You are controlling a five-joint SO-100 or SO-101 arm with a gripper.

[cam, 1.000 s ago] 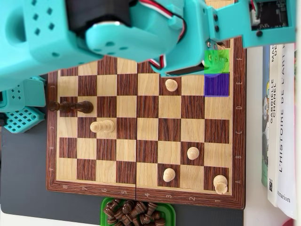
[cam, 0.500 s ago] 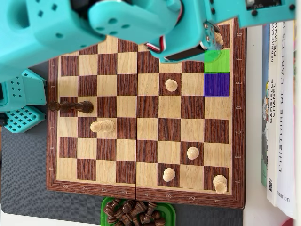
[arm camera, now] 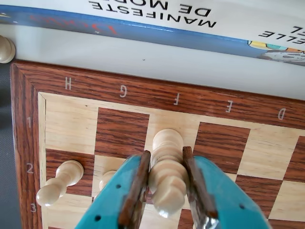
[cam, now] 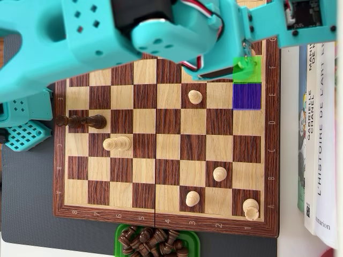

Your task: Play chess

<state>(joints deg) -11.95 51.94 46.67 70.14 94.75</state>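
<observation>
gripper [arm camera: 164, 193] is seen clamped on a pale piece [arm camera: 167, 164], its brown pads pressed to both sides of the stem in the wrist view. compared with half a second before, the arm [cam: 107, 37] has been swung back across the board's 12 o'clock edge in the overhead view, and the piece, then glimpsed beyond the green square [cam: 247, 69], is now held at that square, over file f, rank 1. the purple square [cam: 247, 96] just at 6 o'clock of it is left bare, so the move is judged in hand, not finished.

the board [cam: 273, 160] is of dark and light wood with lettered borders, laid on a grey mat [cam: 27, 203]. books [cam: 319, 134] are stacked at 3 o'clock, and a green tray [cam: 120, 235] of dark pieces sits at 6 o'clock. a dark piece [cam: 80, 121] is lying flat at 9 o'clock.
</observation>
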